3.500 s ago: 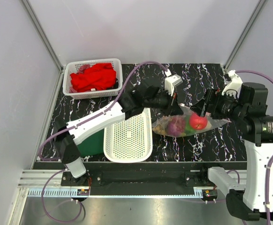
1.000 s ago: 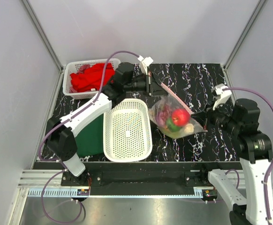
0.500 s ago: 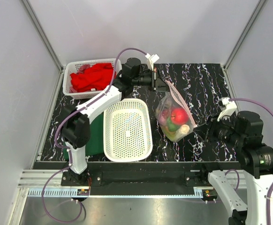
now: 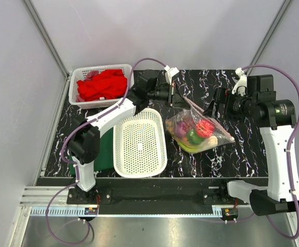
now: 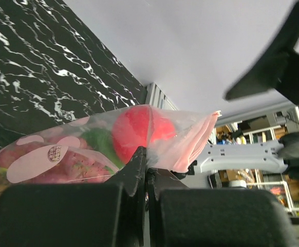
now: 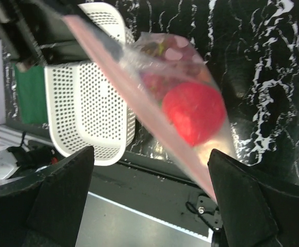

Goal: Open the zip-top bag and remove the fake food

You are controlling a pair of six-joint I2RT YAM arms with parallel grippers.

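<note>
Two hands work on one clear, crinkly zip-top bag [image 4: 198, 133], which lies right of the white perforated plastic basket [image 4: 139, 146]. It slopes up from the black marbled worktop [image 4: 242, 154], where its lower end appears to rest. The left hand [image 4: 174, 94] is clenched on the film at the far end of the pinkish-red zip strip [image 6: 134, 95]. The right hand [image 4: 216, 105] is released, its fingers spread wide to either side of the strip without touching it. The fake food, including a red plastic apple [image 4: 205, 127] and a green pepper [image 4: 193, 136], sits bunched in the lower end of the bag. The strip appears shut. Closing the right hand across both lips would probably clamp the seal rather than part it. A hard pull could drag the thin film out of the left pinch. Once the mouth opens, tilting it downward could let food roll across the worktop.
</note>
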